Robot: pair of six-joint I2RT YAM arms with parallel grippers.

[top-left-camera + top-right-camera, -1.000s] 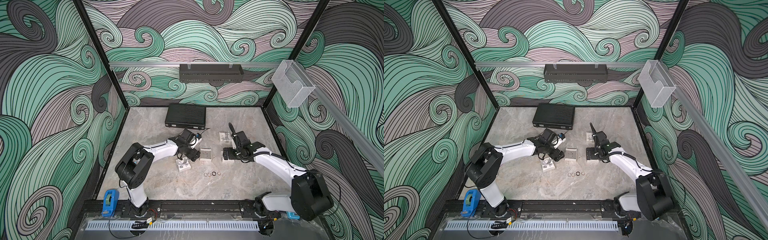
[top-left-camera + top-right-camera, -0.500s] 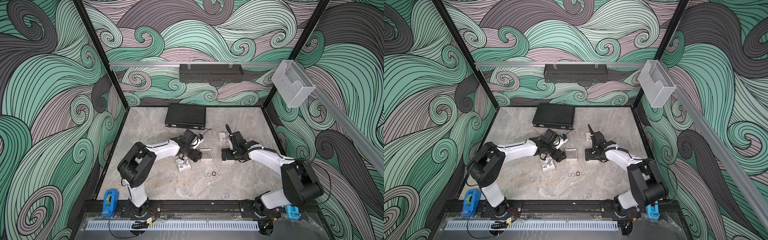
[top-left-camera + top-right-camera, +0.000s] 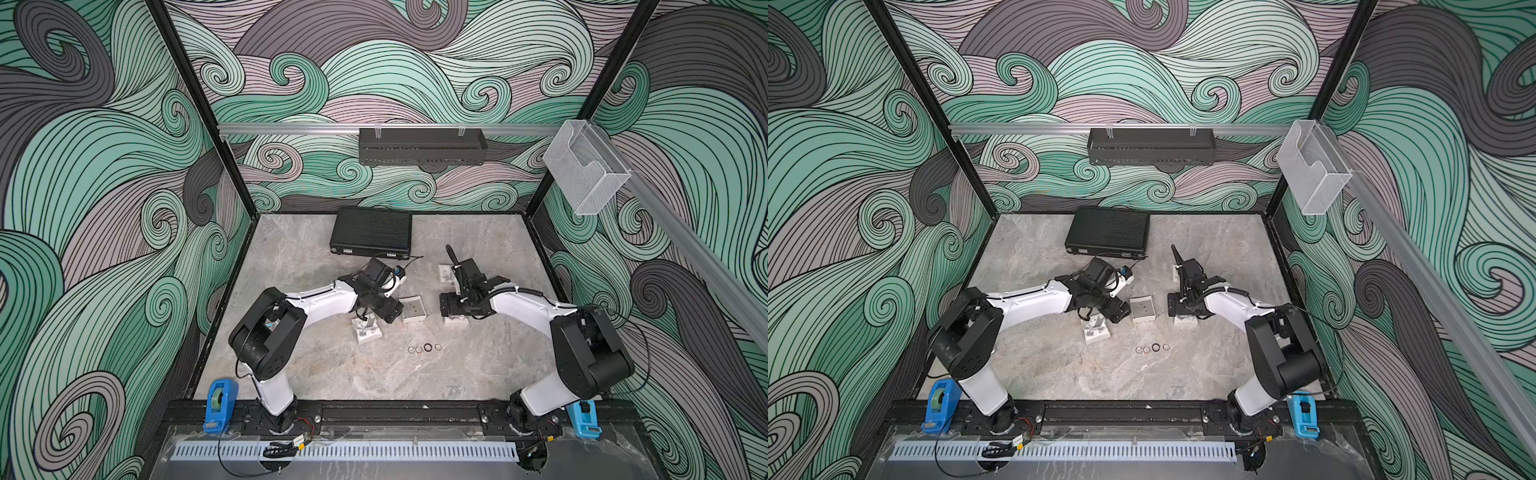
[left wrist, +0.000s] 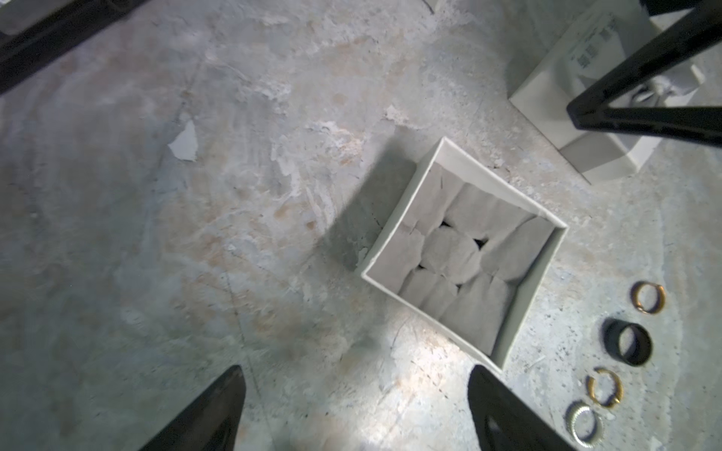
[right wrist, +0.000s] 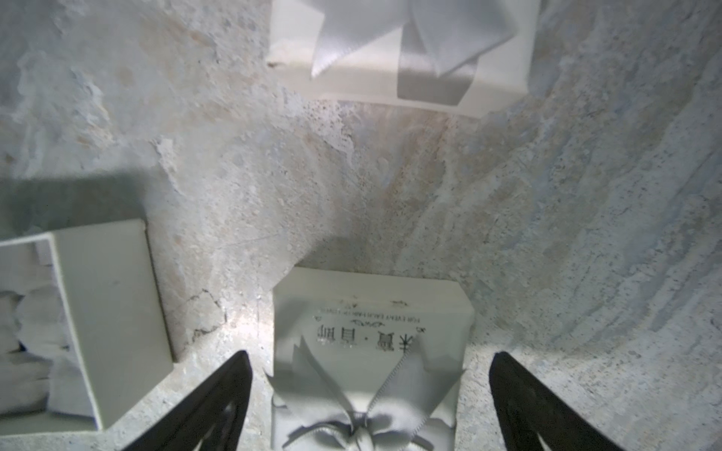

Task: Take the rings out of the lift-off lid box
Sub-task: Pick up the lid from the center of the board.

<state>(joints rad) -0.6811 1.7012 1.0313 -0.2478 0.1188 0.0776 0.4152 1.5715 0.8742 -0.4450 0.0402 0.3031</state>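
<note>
Straddling the closed box [image 5: 371, 304], the right hand [image 5: 369, 353] has its fingers spread to either side of the white walls with a sliver of worktop [image 3: 374, 374] showing at each flank, so nothing is gripped yet. My reading is that the lid of this box is about to be taken off. To do it cleanly, the fingers should close on the lid's side walls above the seam and below the satin bow [image 5: 351, 425], squeezing only enough to hold thin card. The lift should then go straight up, so the base is not dragged along (a tilt would probably jam lid against base). The left hand [image 4: 355, 369] is also spread and carries nothing. It hangs over bare worktop just beside the open box [image 4: 402, 207] and could steady the base if it starts to rise.

Four rings [image 3: 428, 346] lie in a short row on the worktop, near the open box and clear of both hands. The left wrist view shows a broad black band [image 4: 627, 341], two gold-toned bands [image 4: 648, 296] [image 4: 604, 386] and a pale studded one [image 4: 584, 423]. All are tiny. The foam [image 4: 449, 250] in the open box shows only dark slits, and I can see no ring there.
</note>
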